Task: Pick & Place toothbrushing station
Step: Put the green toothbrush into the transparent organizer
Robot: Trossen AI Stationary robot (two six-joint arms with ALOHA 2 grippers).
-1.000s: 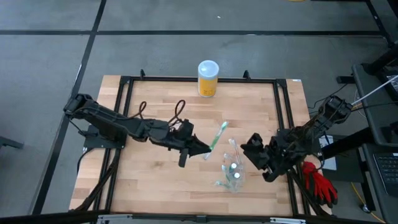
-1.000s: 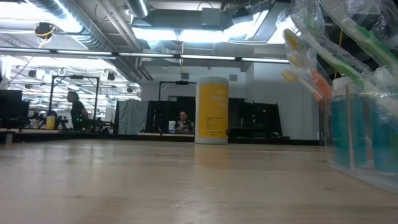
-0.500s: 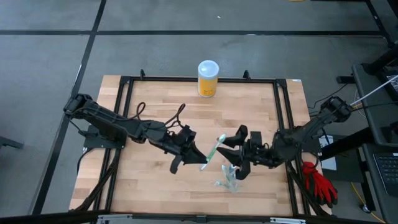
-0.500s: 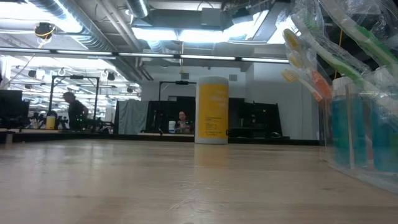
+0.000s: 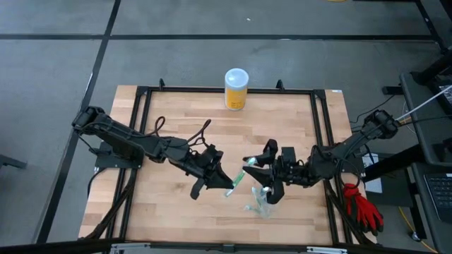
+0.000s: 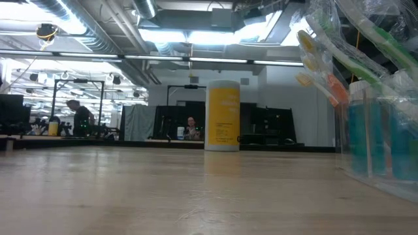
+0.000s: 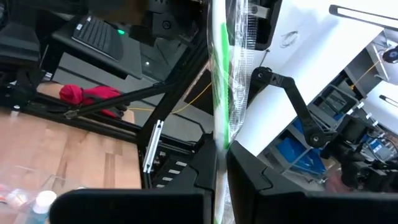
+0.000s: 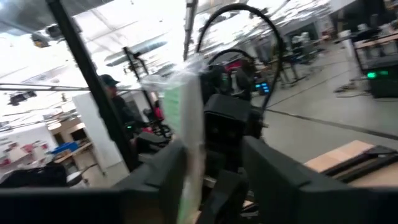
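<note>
Overhead, the wooden bench [image 5: 176, 212] carries a yellow jar [image 5: 236, 89] at its far edge. Mid-bench, the left claw [image 5: 227, 185] is clamped on a wrapped green toothbrush [image 5: 239, 178], while the right claw [image 5: 256, 168] spreads its fingers around the toothbrush's other end. Just beside them lies the clear cup [image 5: 263, 201].

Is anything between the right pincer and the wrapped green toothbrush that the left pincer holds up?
Nothing visible: the right pincer, open, already has the wrapped green toothbrush between its fingers, above the table, while the left pincer grips it.
</note>
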